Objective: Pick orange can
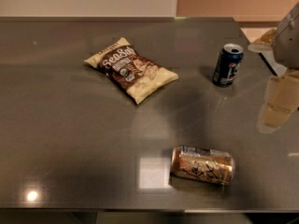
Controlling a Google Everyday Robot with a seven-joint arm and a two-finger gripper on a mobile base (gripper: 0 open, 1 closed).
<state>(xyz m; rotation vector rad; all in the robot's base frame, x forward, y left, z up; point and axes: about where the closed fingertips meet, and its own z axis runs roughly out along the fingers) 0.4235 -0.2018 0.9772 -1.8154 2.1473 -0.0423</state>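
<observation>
Pale and blocky, the tool point(279, 104) hangs at the right edge of the view, above the surface point(70, 139) and well apart from everything on it. It has hold of nothing, and it is fully open. The orange can point(203, 164) lies on its side near the front edge of the surface, its length running left to right, below and to the left of the tool. To do the reach well, I judge the tool should travel forward and left, come down over the middle of the can, and close across its round body rather than along its length, since a can lying down may roll if nudged off-centre. Counted: one orange can, one upright blue can point(228, 64) at the back right, and one snack bag point(131, 69) at the back left.
</observation>
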